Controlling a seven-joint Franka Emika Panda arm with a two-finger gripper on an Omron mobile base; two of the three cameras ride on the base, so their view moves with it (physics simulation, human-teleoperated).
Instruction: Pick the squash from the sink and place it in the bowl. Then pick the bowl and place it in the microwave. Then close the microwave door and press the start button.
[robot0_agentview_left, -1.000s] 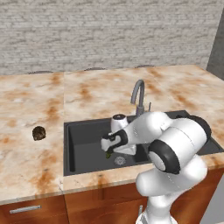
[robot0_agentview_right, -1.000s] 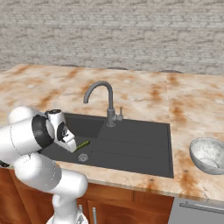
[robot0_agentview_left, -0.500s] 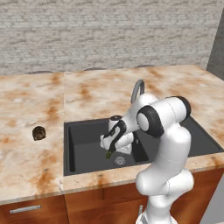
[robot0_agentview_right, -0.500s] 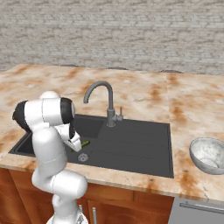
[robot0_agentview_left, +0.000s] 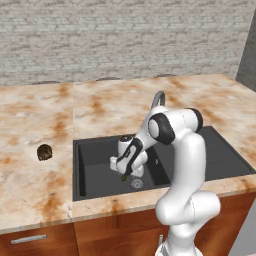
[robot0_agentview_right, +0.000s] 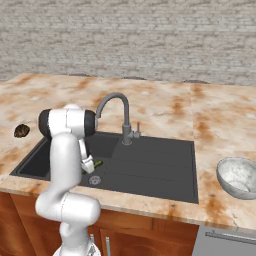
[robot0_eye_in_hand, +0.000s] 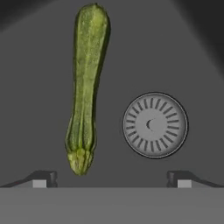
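The squash (robot0_eye_in_hand: 87, 83), a slim green vegetable, lies on the floor of the dark sink (robot0_agentview_left: 95, 167) beside the round drain (robot0_eye_in_hand: 155, 124). My gripper (robot0_eye_in_hand: 112, 179) hangs open just above it, fingertips (robot0_eye_in_hand: 43, 178) wide apart. The squash's stem end sits between them, nearer the left tip, and nothing is held. From the base, the gripper (robot0_agentview_left: 125, 172) is low in the basin over the squash (robot0_agentview_right: 98, 163). The silver bowl (robot0_agentview_right: 239, 176) rests on the counter right of the sink (robot0_agentview_right: 150, 165). The microwave and its door are out of view.
The curved grey faucet (robot0_agentview_left: 159, 97) rises behind the basin, close to my arm. A dark brown round lump (robot0_agentview_left: 44, 152) sits on the marble counter left of the sink. A brick wall runs along the back of the counter.
The arm's elbow has swung up and away from the cameras and now stands upright. The hand has stayed low in the basin over the squash, still open.
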